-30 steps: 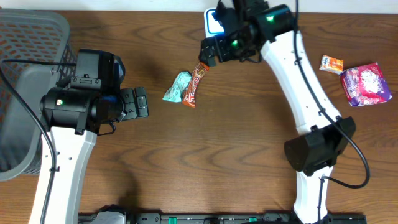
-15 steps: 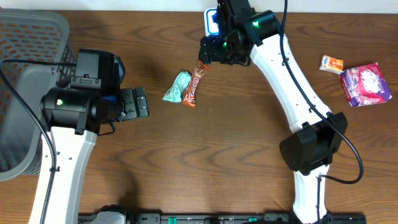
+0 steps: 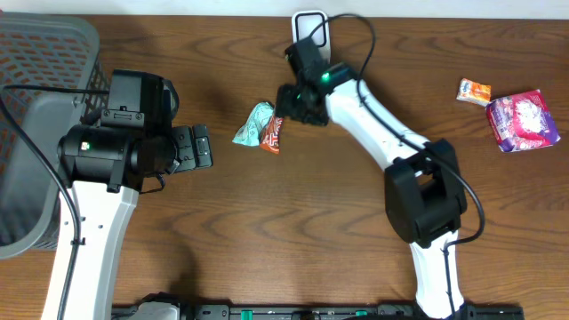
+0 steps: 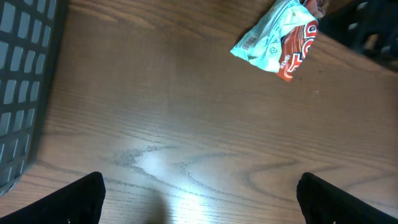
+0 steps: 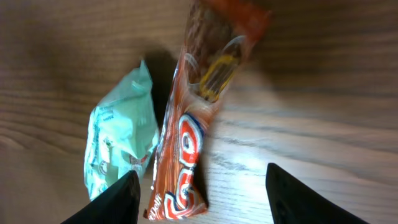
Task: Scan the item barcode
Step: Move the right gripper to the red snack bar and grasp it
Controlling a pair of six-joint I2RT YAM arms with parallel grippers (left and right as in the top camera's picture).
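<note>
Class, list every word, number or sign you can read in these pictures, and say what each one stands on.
No text reads for certain.
Orange wrapper: large white letters, too warped to read.
Teal packet: a barcode, print too small.
Purple packet: print blurred.

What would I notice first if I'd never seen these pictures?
Probably the orange candy bar in the middle of the table, right next to a mint-green packet. The right gripper hangs open just above it. After that, the big grey basket at the left edge and the purple packet far right.
</note>
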